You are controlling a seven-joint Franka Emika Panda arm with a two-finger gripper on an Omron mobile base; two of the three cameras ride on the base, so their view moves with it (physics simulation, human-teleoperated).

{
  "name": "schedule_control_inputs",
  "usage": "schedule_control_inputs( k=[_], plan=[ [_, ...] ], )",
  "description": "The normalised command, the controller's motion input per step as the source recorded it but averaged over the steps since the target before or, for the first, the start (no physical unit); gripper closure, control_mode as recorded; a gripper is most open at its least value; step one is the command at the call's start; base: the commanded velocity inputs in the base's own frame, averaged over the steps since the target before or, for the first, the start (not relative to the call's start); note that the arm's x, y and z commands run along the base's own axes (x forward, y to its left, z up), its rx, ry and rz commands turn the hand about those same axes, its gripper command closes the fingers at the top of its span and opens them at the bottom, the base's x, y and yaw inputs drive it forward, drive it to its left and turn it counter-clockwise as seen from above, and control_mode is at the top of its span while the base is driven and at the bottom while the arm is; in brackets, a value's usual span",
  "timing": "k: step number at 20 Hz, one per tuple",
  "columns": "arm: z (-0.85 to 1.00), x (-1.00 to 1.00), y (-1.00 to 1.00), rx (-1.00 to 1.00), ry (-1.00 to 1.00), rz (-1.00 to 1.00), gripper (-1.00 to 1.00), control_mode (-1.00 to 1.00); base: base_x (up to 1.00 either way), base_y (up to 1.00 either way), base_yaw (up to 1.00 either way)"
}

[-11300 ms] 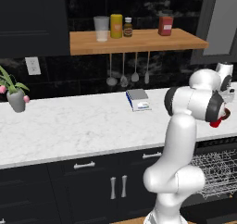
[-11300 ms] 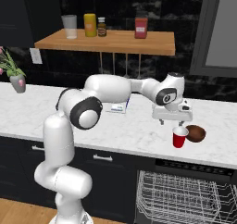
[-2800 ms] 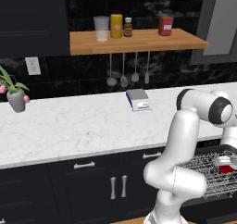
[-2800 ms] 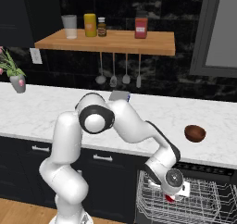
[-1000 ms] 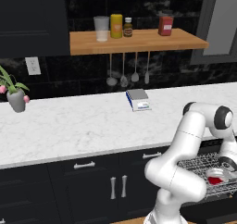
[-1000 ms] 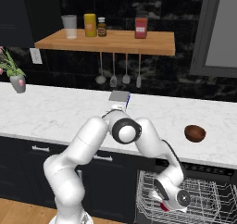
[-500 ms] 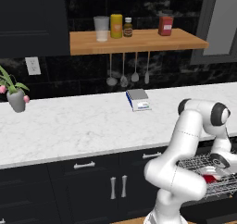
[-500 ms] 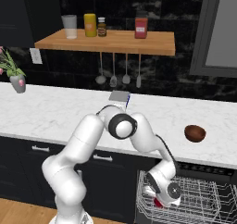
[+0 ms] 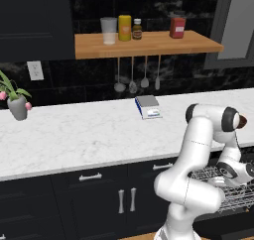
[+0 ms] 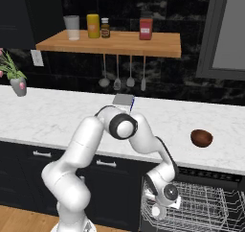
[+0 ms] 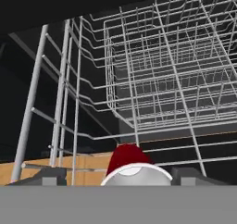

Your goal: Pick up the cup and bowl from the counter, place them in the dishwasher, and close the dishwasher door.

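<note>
Dark cabinets with silver handles carry the long white marble counter (image 10: 57, 116), and the small glossy reddish-brown bowl (image 10: 201, 138) sits on it above the open black dishwasher (image 10: 210, 204), whose silver wire racks (image 11: 157, 70) are pulled out. Low among those racks, the two-finger gripper (image 11: 126, 174) has a red cup (image 11: 124, 157) between its fingertips; whether it is clamped or already loose I cannot tell. The bowl lies up and to the arm's right, so the hand must probably rise out of the rack to reach it.

Dark reddish-brown bowl (image 10: 201, 138) on white marble counter (image 10: 52, 116), arm reaching down into dishwasher (image 10: 206, 204) wire racks
</note>
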Motion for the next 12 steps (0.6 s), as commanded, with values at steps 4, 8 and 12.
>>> schedule_control_inputs(
  k=[4,8,12],
  plan=[
    [0.73,-0.42,-0.06,0.05,-0.12,-0.02,-1.00,-1.00,0.00,0.00,0.00],
    [1.00,-0.41,-0.12,0.12,-0.16,-0.03,-1.00,-1.00,0.00,0.00,0.00],
    [1.00,-0.17,-0.24,0.13,-0.12,-0.02,-1.00,-1.00,0.00,0.00,0.00]
  ],
)
